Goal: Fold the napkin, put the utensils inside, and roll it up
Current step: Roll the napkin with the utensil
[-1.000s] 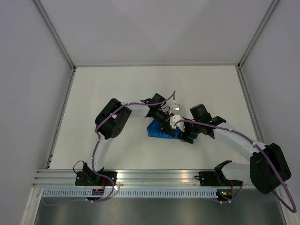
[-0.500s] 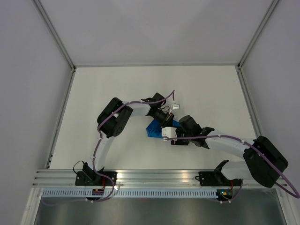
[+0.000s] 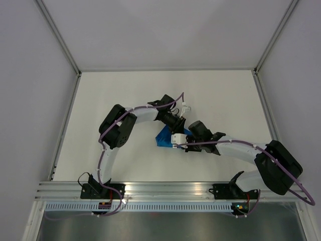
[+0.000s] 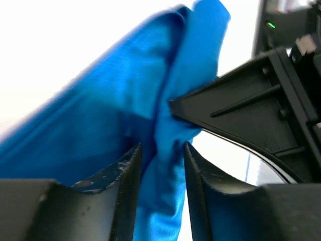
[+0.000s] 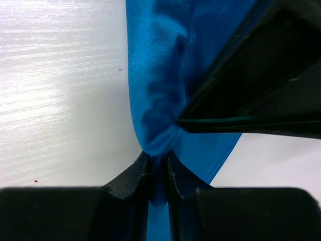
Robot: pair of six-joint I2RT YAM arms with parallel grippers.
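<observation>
The bright blue napkin (image 3: 164, 137) lies bunched in the middle of the table, mostly covered by both wrists. My right gripper (image 5: 158, 160) is shut on a pinched fold of the napkin (image 5: 160, 60) just above the tabletop. My left gripper (image 4: 160, 148) stands open, a hanging fold of the napkin (image 4: 100, 115) loose between its fingers. The two grippers nearly touch. A black finger of the right gripper (image 4: 251, 105) presses the cloth in the left wrist view. In the top view the left gripper (image 3: 176, 127) is just behind the right gripper (image 3: 174, 142). The utensils are out of view.
The white table (image 3: 115, 95) is enclosed by pale walls at the left, right and back. An aluminium rail (image 3: 160, 188) holding both arm bases runs along the near edge. Purple cables trail along both arms.
My right arm has come down onto the napkin, and its jaws have closed on a fold. My left gripper's jaws have widened around the cloth.
</observation>
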